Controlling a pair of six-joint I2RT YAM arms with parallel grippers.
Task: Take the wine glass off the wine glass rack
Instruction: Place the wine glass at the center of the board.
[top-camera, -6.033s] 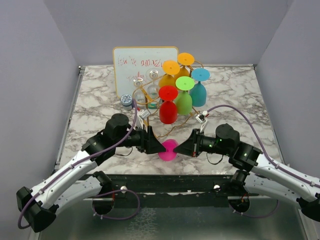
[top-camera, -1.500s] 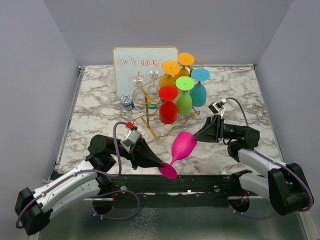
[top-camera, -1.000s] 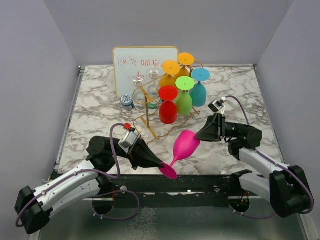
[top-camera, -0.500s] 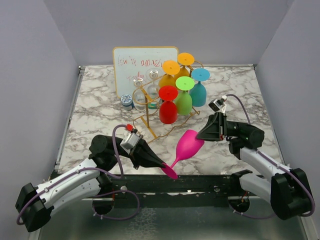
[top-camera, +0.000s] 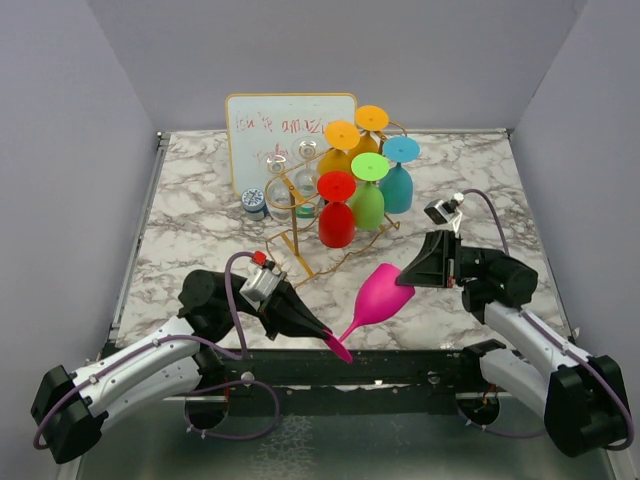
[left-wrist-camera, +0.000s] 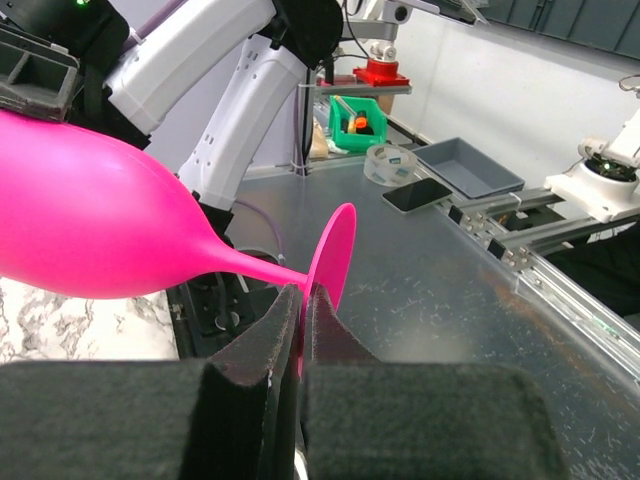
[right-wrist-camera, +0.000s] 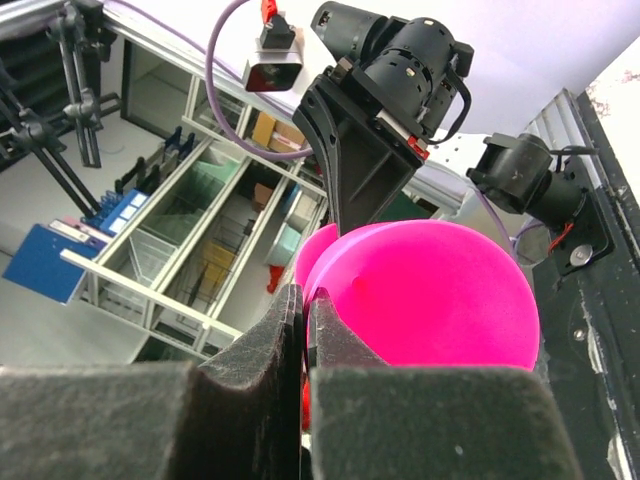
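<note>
A pink wine glass (top-camera: 378, 295) hangs tilted above the table's near edge, off the gold wire wine glass rack (top-camera: 296, 252). My left gripper (top-camera: 328, 338) is shut on the glass's round base, its fingertips pinching the disc edge-on (left-wrist-camera: 302, 292). The pink bowl (left-wrist-camera: 80, 230) fills the left of that view. My right gripper (top-camera: 405, 278) is shut on the rim of the bowl (right-wrist-camera: 440, 295), with its tips (right-wrist-camera: 305, 295) clamped on the thin wall. The stem runs diagonally between the two grippers.
The rack holds red (top-camera: 336, 222), green (top-camera: 367, 203), teal (top-camera: 398, 185) and orange-yellow (top-camera: 340, 150) glasses upside down, plus clear ones (top-camera: 282, 185). A whiteboard (top-camera: 285, 120) stands behind it and a small patterned jar (top-camera: 254, 203) sits at its left.
My right gripper has closed onto the bowl's rim. That gripper has drifted slightly to the right, and the bowl has lifted a little.
</note>
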